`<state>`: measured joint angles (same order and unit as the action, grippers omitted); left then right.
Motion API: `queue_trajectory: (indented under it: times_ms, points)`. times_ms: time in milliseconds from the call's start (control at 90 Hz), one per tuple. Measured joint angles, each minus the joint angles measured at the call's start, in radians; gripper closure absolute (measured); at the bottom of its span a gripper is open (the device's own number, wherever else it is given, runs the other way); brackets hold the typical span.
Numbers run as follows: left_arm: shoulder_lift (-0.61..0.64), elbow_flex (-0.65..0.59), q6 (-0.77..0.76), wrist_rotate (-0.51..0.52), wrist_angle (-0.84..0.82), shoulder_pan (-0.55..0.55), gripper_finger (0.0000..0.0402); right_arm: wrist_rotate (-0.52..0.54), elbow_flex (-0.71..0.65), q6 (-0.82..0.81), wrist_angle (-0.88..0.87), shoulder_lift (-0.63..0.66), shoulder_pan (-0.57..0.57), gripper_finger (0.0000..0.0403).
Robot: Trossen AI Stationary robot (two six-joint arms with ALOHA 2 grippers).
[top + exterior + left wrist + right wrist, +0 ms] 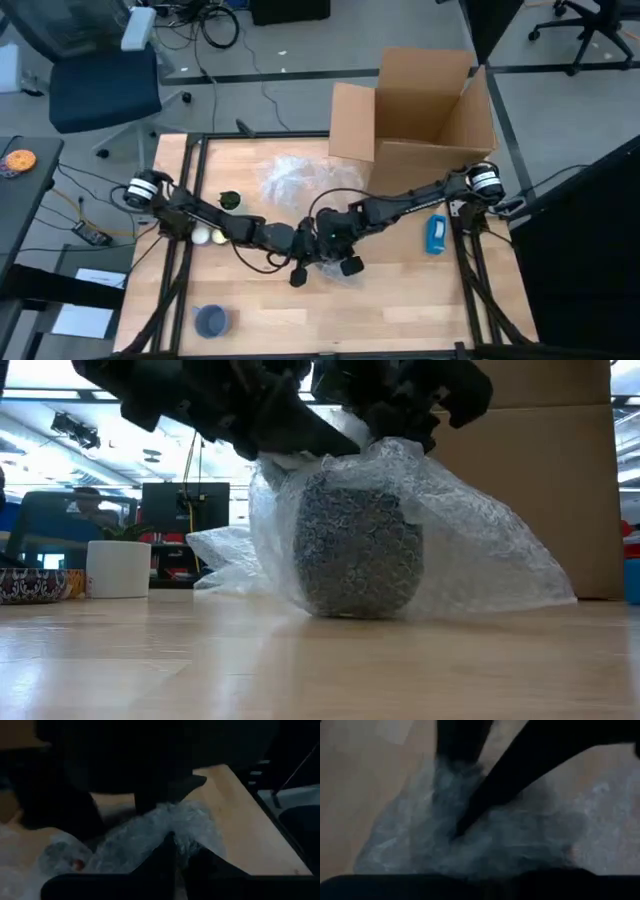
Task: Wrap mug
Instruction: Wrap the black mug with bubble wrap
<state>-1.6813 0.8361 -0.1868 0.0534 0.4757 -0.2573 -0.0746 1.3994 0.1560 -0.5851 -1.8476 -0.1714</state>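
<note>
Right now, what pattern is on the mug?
Blue-and-white speckle, seen through the bubble wrap; the mug shows best in the low view.

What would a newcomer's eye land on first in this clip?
Both arms meet at the middle of the table, the left hand and right hand down on a mug swathed in bubble wrap. Behind them, an open cardboard box stands at the table's far edge.

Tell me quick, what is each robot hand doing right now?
Left hand: closed, pinching the bubble wrap around the mug.
Right hand: on the wrap too; open or closed cannot be told.
</note>
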Motion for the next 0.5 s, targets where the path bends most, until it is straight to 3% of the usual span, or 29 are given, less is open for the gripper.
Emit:
queue_trajectory:
  times_ms: [500]
  points:
    - [-0.01,0.009,-0.017,0.012,-0.026,0.002,0.0402,0.012,0.026,-0.087,-0.117,0.093,-0.015,0.0251]
